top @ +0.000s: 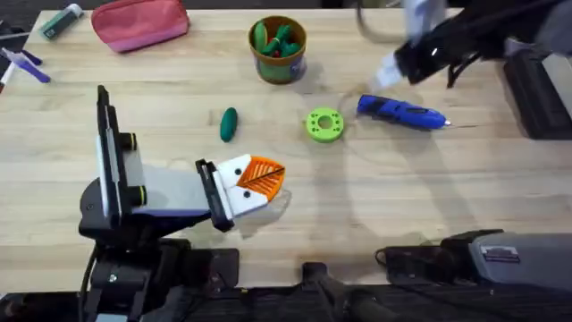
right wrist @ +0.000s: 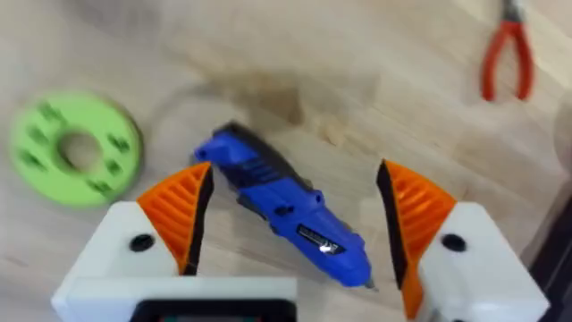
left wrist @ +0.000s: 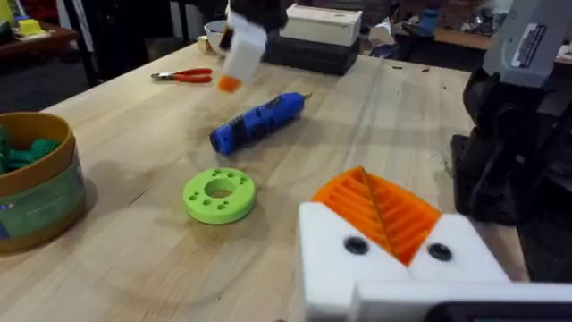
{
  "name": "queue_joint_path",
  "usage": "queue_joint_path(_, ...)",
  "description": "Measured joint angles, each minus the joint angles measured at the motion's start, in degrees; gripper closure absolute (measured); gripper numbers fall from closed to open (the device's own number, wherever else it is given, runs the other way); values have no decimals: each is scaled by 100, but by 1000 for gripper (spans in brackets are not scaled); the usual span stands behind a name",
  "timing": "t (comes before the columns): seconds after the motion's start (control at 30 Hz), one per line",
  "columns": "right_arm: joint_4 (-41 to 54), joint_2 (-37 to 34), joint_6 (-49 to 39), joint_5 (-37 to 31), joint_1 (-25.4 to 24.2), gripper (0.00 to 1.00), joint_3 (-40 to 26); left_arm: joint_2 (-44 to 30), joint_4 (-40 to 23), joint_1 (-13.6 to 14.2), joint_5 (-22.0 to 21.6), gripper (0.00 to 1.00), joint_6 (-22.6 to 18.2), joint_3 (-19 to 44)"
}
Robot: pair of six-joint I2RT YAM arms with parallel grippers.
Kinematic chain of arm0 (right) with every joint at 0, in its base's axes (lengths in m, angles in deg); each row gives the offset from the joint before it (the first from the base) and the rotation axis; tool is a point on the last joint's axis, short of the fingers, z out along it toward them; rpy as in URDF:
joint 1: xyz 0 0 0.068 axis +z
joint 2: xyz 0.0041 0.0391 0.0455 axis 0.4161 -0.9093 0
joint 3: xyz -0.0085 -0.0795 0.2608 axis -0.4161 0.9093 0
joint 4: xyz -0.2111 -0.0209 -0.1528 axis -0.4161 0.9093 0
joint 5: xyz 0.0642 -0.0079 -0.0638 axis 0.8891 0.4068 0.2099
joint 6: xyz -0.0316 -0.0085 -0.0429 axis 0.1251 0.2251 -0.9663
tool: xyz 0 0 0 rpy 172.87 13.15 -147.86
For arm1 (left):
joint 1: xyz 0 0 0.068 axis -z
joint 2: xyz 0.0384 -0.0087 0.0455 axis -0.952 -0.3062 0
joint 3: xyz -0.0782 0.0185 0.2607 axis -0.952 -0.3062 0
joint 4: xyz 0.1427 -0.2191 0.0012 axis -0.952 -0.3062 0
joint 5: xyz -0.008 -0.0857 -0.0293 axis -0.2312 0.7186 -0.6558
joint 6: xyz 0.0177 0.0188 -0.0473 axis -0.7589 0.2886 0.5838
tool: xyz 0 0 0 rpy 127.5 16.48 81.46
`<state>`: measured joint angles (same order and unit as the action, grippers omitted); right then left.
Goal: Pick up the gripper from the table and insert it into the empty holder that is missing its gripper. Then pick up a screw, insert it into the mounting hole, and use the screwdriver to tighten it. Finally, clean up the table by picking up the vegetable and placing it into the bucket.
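Observation:
The blue screwdriver (top: pixel 400 111) lies on the table at the right, bit pointing right. My right gripper (top: pixel 393 70) hovers just above it, open, with the screwdriver (right wrist: pixel 286 210) between its orange pads (right wrist: pixel 183 210) and not touched. The dark green vegetable (top: pixel 229 123) lies left of centre. The tan bucket (top: pixel 278 52) stands at the back centre with green pieces inside. My left gripper (top: pixel 261 177) rests low near the front, its orange pads (left wrist: pixel 380 210) pressed together, shut. The loose gripper, the holder and the screw are out of view.
A bright green ring (top: pixel 323 124) lies between the vegetable and the screwdriver. Red-handled pliers (left wrist: pixel 183 77) lie farther back on the right. A pink pouch (top: pixel 140 22) and markers (top: pixel 61 21) sit at the back left. Black equipment (top: pixel 536 89) borders the right edge.

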<state>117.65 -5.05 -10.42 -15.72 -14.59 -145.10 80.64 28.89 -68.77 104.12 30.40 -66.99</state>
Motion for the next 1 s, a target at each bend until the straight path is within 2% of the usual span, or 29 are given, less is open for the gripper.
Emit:
queue_joint_path(0.23, 711, 472, 2043, 57, 0, 8, -711, 0, 0, 0, 0, 984, 0, 0)
queue_joint_path(0.5, 1961, 1074, 3106, 61, -1, 10, -745, 1, 0, 0, -2, 962, -14, 0)
queue_joint_path(0.53, 2081, 1153, 3188, 61, 0, 10, -745, 2, 0, 0, -2, 859, -33, 0)
queue_joint_path(0.7, 2624, 1567, 3509, 59, -2, 10, -711, 1, 0, 0, 0, 89, -17, 0)
queue_joint_path(0.73, 2641, 1634, 3565, 60, -2, 10, -651, 1, 0, 0, -2, 35, -16, 0)
queue_joint_path(0.77, 2656, 1688, 3608, 61, 0, 10, -585, 2, 0, 0, -2, 22, -15, 0)
queue_joint_path(1.0, 2619, 2033, 3908, 63, -2, 10, -35, 2, 95, 0, -137, 16, 63, 0)
